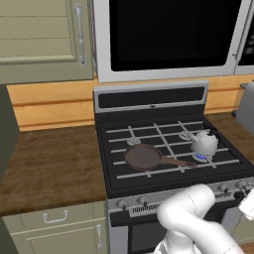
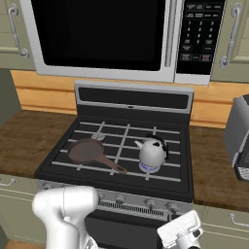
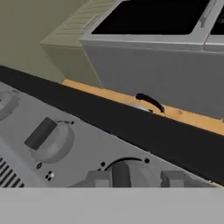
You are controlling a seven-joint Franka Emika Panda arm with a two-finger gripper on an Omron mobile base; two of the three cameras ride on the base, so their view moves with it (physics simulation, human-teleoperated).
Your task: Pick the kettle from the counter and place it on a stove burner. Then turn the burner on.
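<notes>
Kettle, small squat glossy white-silver dome with black knob and handle (image 1: 204, 142), sits upright on the black gas range over the small round silver-grey stove burner (image 1: 200, 158) at front right, a blue flame showing under it; in the right base view the same kettle (image 2: 151, 151) stands at about 3 o'clock from the brown frying pan (image 2: 86, 151), close but apart. Pan rests on the grey grate bars (image 1: 168, 139) left of centre, handle pointing toward 4 o'clock. Dark brown wood-grain counter (image 1: 49, 166) flanks the range on both sides. Two-finger gripper (image 3: 133, 177) is down at the grey control panel, its tips on either side of a round grey stove knob (image 3: 124, 173), jaws part closed; firm grip cannot be told. Another knob (image 3: 50, 139) sits at 10 o'clock from it.
</notes>
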